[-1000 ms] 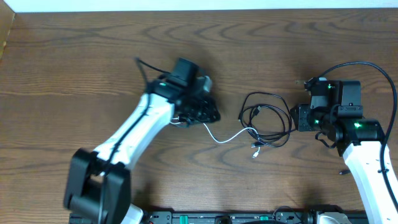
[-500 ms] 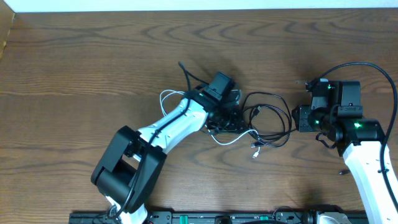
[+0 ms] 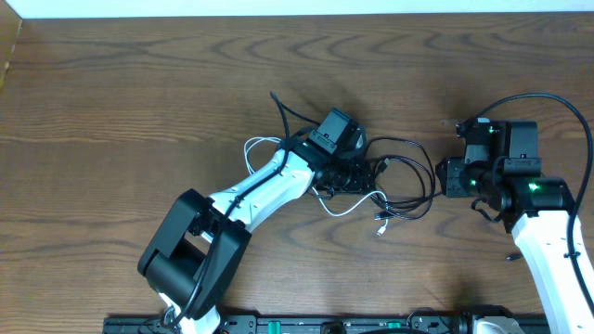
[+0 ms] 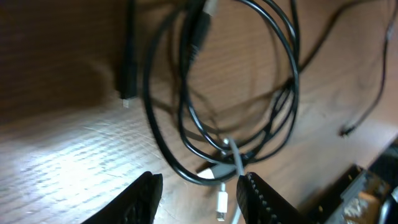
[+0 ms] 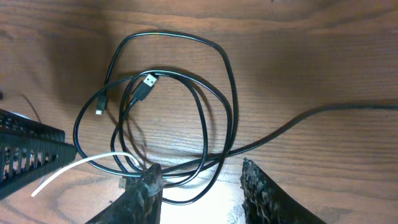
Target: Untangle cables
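Note:
A tangle of black cables lies coiled at mid-table, between my two grippers. A white cable trails from the coil under my left arm to a loop on its far side. My left gripper sits at the coil's left edge. In the left wrist view it is open; the white cable's plug lies loose on the wood between the fingers and the black loops lie just ahead. My right gripper is at the coil's right edge, open, with the nearest black loop lying on the table well below its fingers.
A thick black cord arcs over my right arm, and another sticks out behind my left wrist. A black equipment rail runs along the table's near edge. My left gripper's ribbed finger shows at the left of the right wrist view.
My left arm has swung right, from well left of the coil up to its left edge. The white cable now loops out behind that arm. The right arm has not moved.

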